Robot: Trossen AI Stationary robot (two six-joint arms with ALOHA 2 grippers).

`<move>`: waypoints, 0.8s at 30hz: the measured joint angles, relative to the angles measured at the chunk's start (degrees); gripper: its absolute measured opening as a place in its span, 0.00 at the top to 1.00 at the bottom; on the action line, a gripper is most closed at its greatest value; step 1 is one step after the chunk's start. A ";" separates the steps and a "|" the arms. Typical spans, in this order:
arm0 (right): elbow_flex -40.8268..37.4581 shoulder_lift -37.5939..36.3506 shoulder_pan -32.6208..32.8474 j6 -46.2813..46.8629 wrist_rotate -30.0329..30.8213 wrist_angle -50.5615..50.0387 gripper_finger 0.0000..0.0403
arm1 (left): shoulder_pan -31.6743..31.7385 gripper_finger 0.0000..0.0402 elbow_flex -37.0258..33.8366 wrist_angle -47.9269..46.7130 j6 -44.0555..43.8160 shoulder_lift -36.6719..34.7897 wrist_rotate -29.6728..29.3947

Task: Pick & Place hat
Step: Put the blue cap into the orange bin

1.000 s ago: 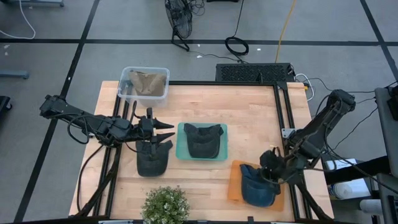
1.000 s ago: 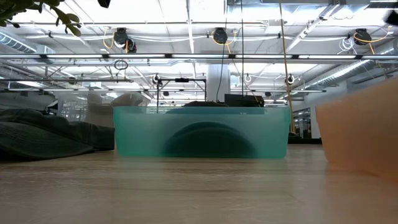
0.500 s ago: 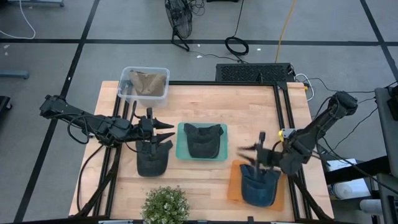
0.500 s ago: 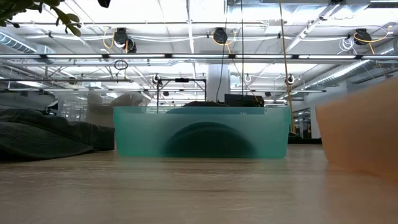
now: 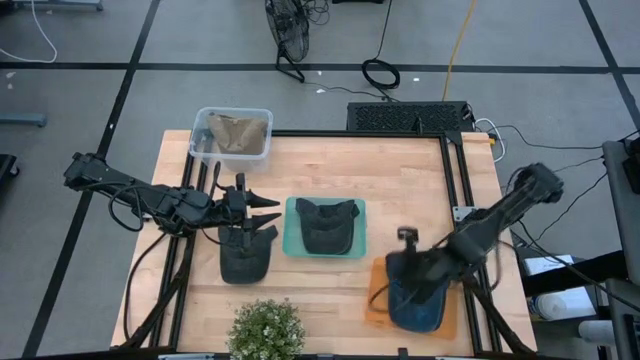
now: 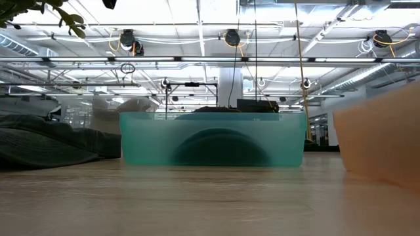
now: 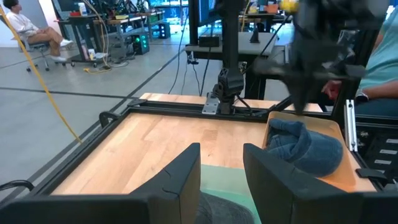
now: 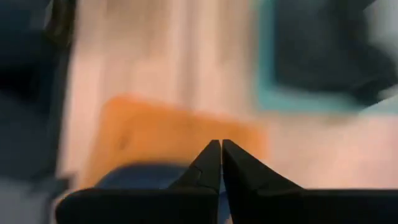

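High view: right gripper [image 5: 403, 262], fingers pressed together and empty, hovers over the blue denim cap [image 5: 415, 297] in the orange tray [image 5: 375, 300]. Cap's direction is indistinct. Left gripper [image 5: 268, 214], fingers apart, sits above a dark grey cap [image 5: 245, 256].

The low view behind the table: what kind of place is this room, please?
Probably a robotics lab or workshop. The low view shows an open ceiling with exposed pipes and hanging cables; the left wrist view shows workbenches loaded with equipment and a seated person.

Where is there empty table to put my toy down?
The bare wood behind the green tray and right of the clear bin is free. The front is crowded: plant, dark hat under the left gripper, orange tray under the right gripper.
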 joint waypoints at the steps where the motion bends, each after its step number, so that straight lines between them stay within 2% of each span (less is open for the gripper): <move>1: 1.54 2.41 0.05 1.40 -3.84 -1.24 0.98 | 0.00 0.67 0.00 -0.01 -0.30 0.00 -0.01; 3: 3.88 7.05 1.12 2.98 -9.74 -1.84 0.99 | 0.00 0.67 0.00 -0.02 -0.54 0.00 -0.01; 6: 6.25 12.54 3.17 5.29 -14.72 -2.06 1.00 | 0.00 0.67 0.00 -0.02 -0.54 -0.01 -0.02; 14: 7.07 16.09 6.75 20.00 -21.09 -4.21 1.00 | 0.00 0.67 0.00 -0.05 -0.25 0.00 0.00; 20: 1.02 16.14 10.28 29.64 -26.13 -2.59 1.00 | 0.00 0.67 0.00 0.02 -0.03 0.00 0.00; 24: -4.36 16.15 11.80 32.40 -26.18 -0.56 1.00 | 0.00 0.67 0.00 0.01 0.57 -0.01 0.00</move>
